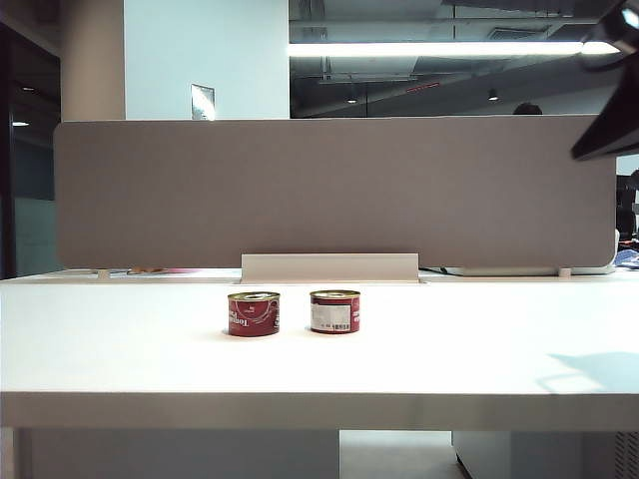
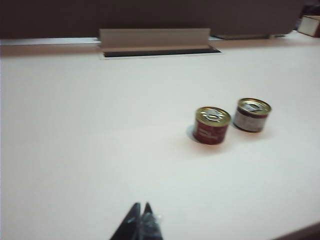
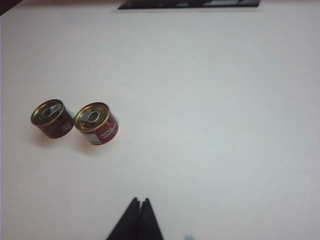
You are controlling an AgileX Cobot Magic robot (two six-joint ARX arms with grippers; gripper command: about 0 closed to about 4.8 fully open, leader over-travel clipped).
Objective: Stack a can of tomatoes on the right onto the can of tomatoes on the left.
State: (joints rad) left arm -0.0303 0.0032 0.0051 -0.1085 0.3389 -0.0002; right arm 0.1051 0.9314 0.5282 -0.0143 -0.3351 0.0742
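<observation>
Left pincer (image 2: 141,210) is closed on nothing, low over the bare table (image 1: 120,349) with both cans off at its 1 o'clock. Left tomato can (image 1: 254,313) sits upright, flat lid up, so it works as a base. Right tomato can (image 1: 334,311) stands just beside it at 3 o'clock, not touching. Right pincer (image 3: 139,202) is pinched closed and empty too, up high over the table, both cans around its 10 o'clock, so no grab yet

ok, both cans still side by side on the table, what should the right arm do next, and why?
Probably open the right gripper and lower it toward the right can. Its fingertips are pressed together, high above the table and well clear of both cans. The right can stands upright beside the left can, nothing stacked. The left gripper is also shut and away from the cans.
</observation>
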